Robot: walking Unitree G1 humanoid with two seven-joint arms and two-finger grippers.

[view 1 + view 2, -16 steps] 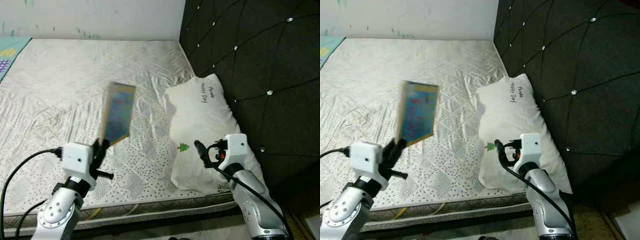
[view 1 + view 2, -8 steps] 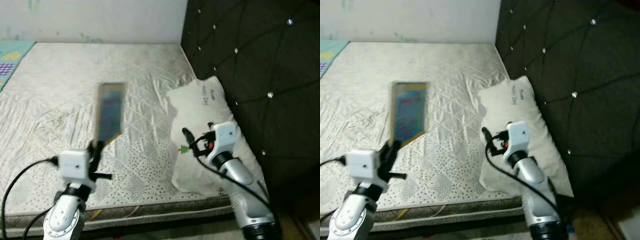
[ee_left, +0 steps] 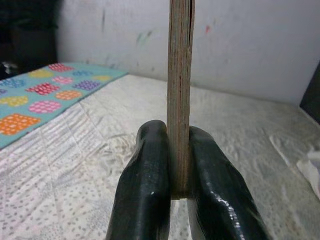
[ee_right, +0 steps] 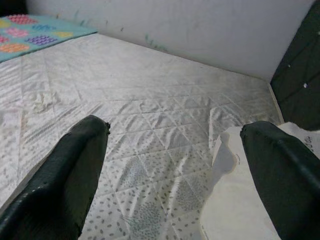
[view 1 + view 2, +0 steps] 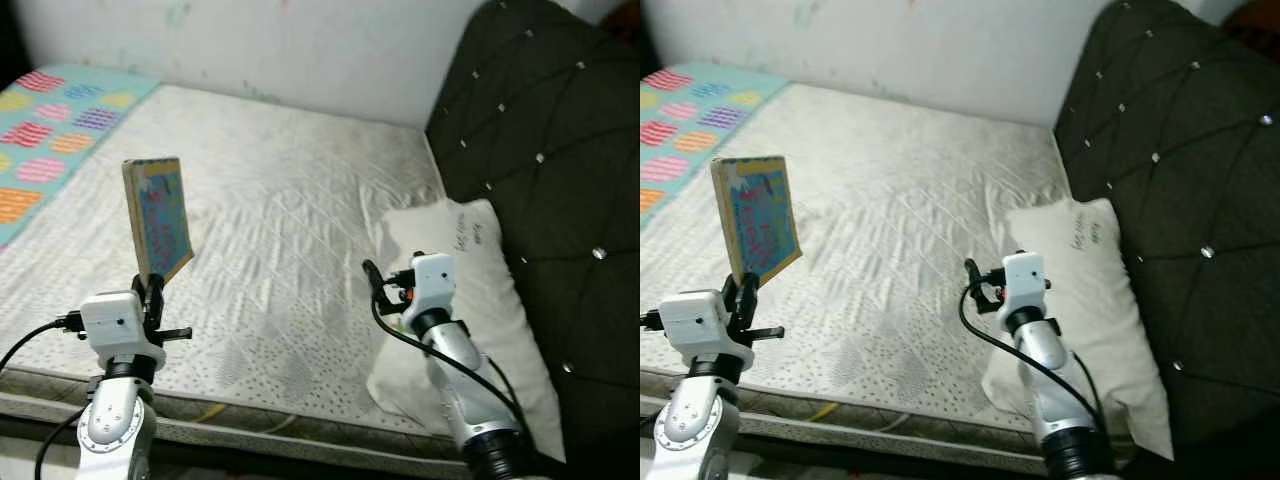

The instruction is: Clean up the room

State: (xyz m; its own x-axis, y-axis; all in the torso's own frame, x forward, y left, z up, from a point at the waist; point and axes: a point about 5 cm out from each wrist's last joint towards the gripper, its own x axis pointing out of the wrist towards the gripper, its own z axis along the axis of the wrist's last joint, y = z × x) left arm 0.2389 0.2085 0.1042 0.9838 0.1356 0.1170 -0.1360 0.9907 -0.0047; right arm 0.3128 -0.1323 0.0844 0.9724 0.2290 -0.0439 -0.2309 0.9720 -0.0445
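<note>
Left gripper (image 3: 177,185) pinches one thin book (image 5: 158,218) by its lower edge, upright above the mattress (image 5: 290,240) | Right gripper (image 4: 175,165) spread wide, holding nothing, beside one white pillow (image 5: 470,290) | One patterned blanket (image 5: 50,140) at the bed's far left | One dark tufted headboard (image 5: 540,150) behind the pillow

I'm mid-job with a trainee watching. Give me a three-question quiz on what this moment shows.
1. True or false: the left end effector is shut on a book.
2. The right end effector is: A open, B shut on the pillow, C shut on the book.
3. Fill in: a patterned teal blanket lies on the robot's ____ side of the mattress.

Key: 1 true; 2 A; 3 left.
</note>
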